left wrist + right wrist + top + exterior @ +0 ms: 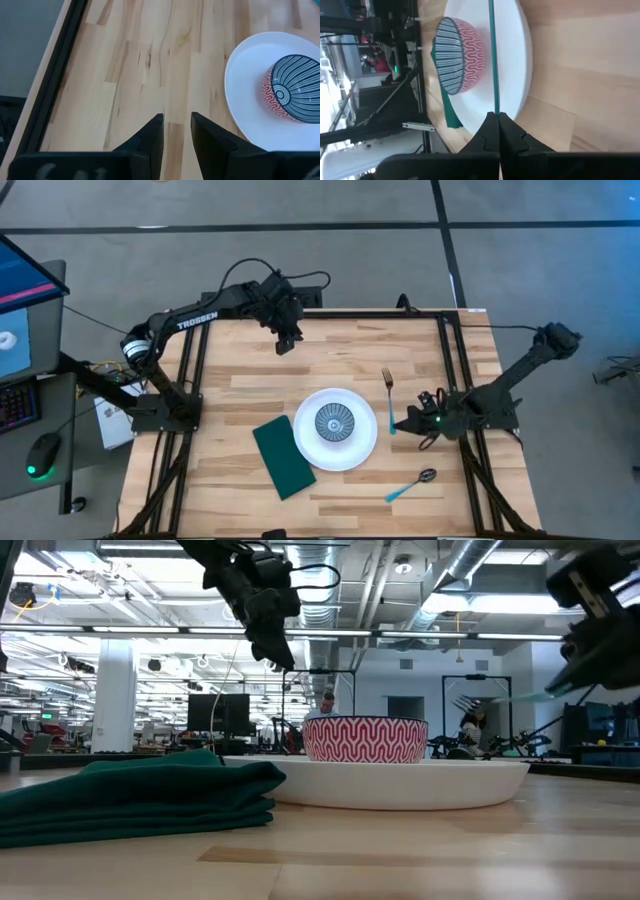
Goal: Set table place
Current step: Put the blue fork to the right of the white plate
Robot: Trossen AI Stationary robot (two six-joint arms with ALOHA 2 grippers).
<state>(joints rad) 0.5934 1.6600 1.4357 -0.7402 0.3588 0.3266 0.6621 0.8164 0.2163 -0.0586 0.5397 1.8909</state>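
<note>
A white plate lies mid-table with a small patterned bowl on it. A folded dark green napkin lies flat to the plate's left. A blue-handled spoon lies near the front right. My right gripper is shut on the blue-handled fork just right of the plate. My left gripper hangs open and empty above the table's far side, clear of everything; the left wrist view shows bare wood between its fingers. My right gripper pinches the fork's blue handle near its free end between its two fingertips. The fingers come from the table's right side and lie across the fork, whose tines point toward the far edge. In the low view the handle is above the tabletop.
The black metal frame runs along the table's sides and far edge. Bare wood lies between the plate and the far edge. A desk with a monitor and a mouse stands off the table's left side.
</note>
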